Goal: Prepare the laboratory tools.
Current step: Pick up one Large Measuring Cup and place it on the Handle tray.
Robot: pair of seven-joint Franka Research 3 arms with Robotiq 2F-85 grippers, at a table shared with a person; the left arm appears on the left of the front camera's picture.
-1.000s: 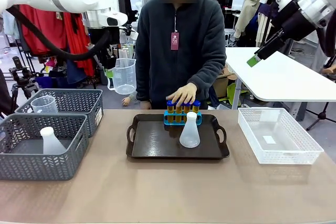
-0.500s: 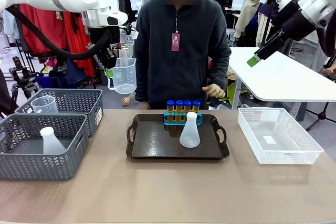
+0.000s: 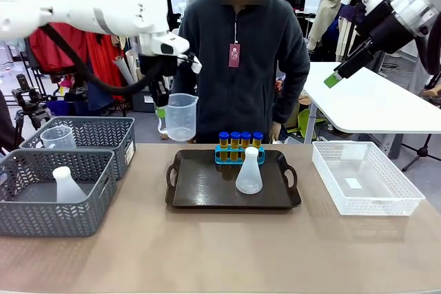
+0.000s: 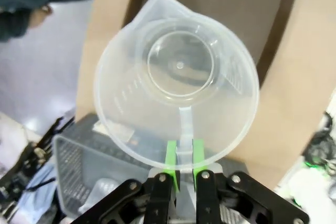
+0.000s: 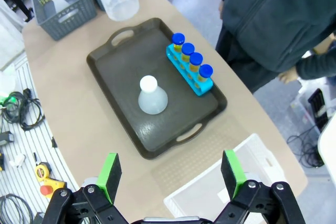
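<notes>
My left gripper (image 3: 162, 107) is shut on the handle of a clear measuring beaker (image 3: 181, 117), which hangs upright in the air just off the far left corner of the dark tray (image 3: 200, 187). In the left wrist view the green pads (image 4: 171, 157) pinch the handle below the beaker (image 4: 178, 77). On the tray stand a translucent white conical flask (image 3: 249, 172) and a blue rack of blue-capped test tubes (image 3: 239, 142) with yellow liquid. My right gripper (image 3: 336, 76) is raised high at the right, open and holding nothing (image 5: 170, 174), looking down on the flask (image 5: 152, 96) and test tubes (image 5: 191, 62).
Two grey mesh baskets stand at the left: the far one (image 3: 103, 132) holds another clear beaker (image 3: 58, 137), the near one (image 3: 89, 211) another white flask (image 3: 67, 185). A white mesh bin (image 3: 406, 201) stands at the right. A person (image 3: 238, 60) stands behind the tray.
My left arm has carried the beaker to the right and slightly down, toward the tray. The person's hand has left the test tubes and dropped to their side. My right arm has not moved.
</notes>
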